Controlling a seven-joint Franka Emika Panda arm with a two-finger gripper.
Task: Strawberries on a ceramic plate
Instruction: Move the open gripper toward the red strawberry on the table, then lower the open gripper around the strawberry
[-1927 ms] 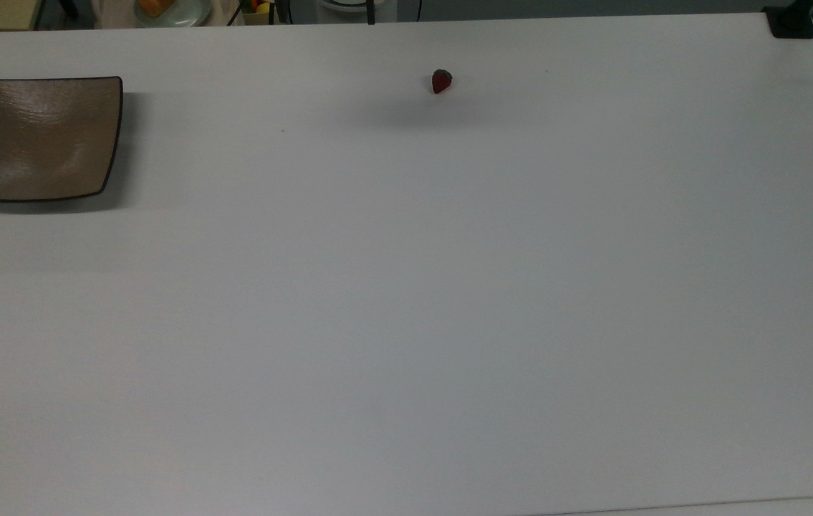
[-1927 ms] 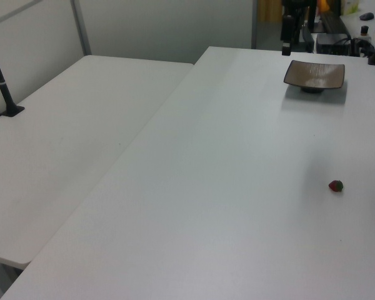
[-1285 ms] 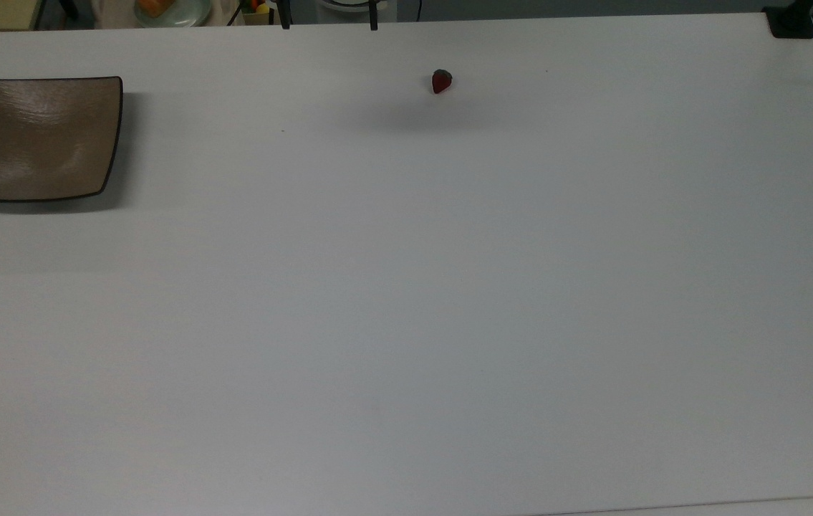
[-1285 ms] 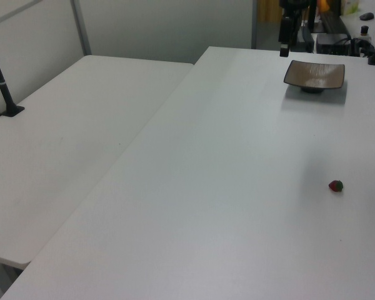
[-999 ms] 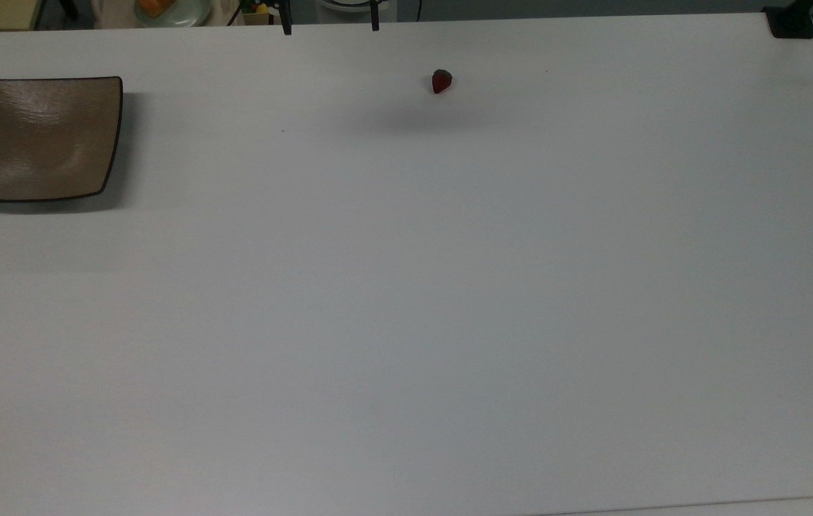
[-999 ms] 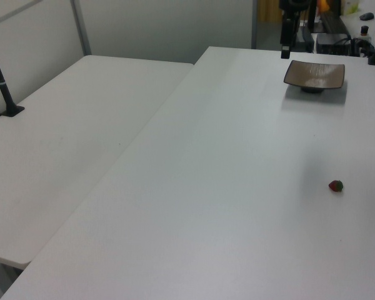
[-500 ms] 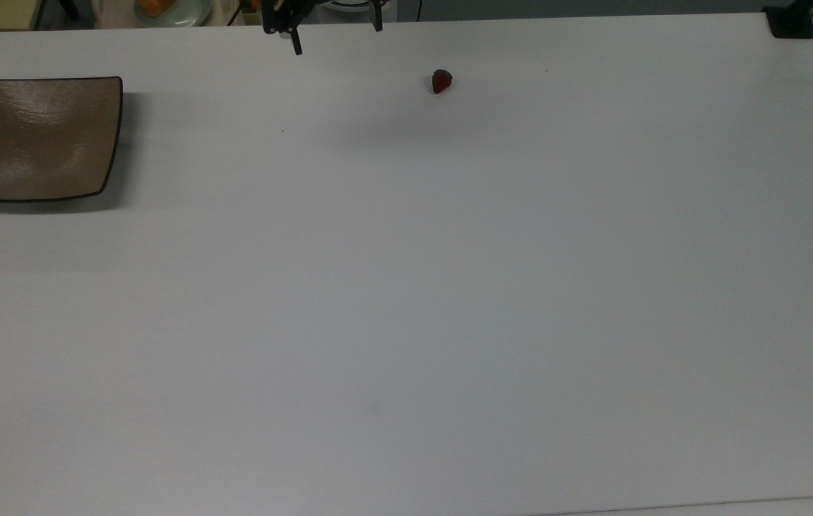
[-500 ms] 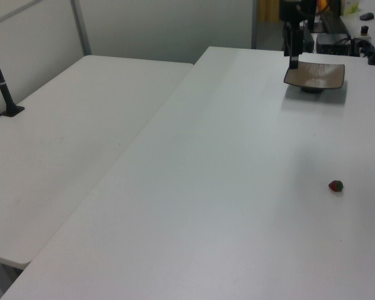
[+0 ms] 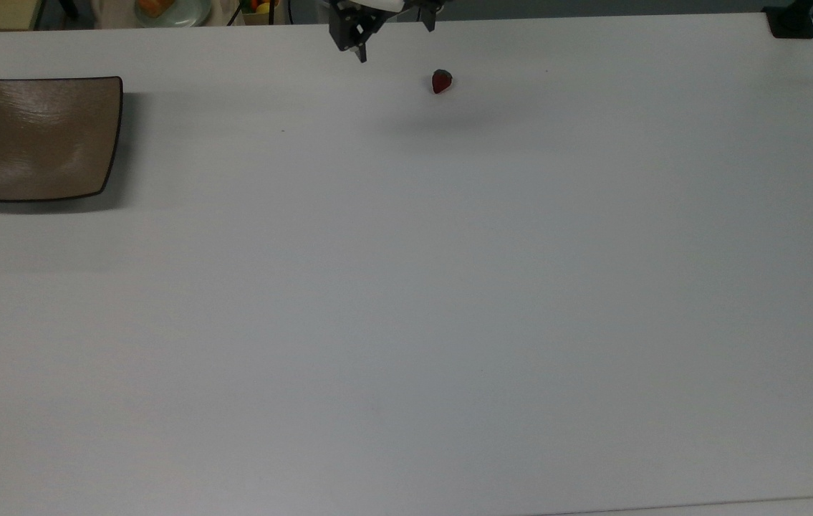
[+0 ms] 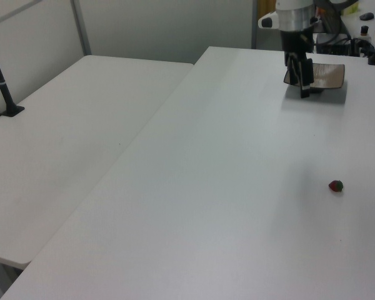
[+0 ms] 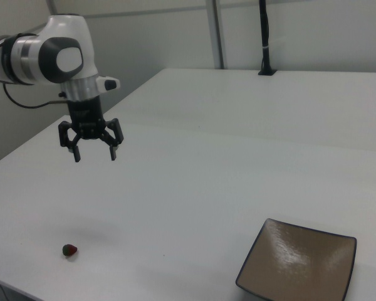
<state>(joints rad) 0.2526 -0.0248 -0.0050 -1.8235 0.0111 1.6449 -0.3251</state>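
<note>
So the white worktop [image 9: 406, 301] is mostly bare. The strawberry [image 9: 441, 81] sits by itself near the far edge in the top view, a small dark-red berry with its dark green cap pointing toward that edge. In the left view it's the little red dot [image 10: 335, 185] near the left view's right side, and in the right view it lies low near the right view's left [image 11: 69, 250], close to the worktop's front edge.

The ceramic plate [image 9: 37, 137] is well apart from it, way over at the top view's left edge: square, glossy taupe-brown, thin dark rim, corners turned up a bit. Nothing on it. The right view shows it at the bottom right [image 11: 299, 266].

The pincer [image 11: 93, 153] hangs in the air above the worktop with its fingers spread wide, gripping nothing. In the right view it's clearly higher than the berry and not touching it. In the top view the pincer [image 9: 392, 39] pokes in from the top edge, just to the top view's left of the berry. In the left view the pincer [image 10: 304, 78] overlaps the plate [image 10: 330, 75].

A black post base [image 9: 790, 23] sits at the top view's upper right corner.
</note>
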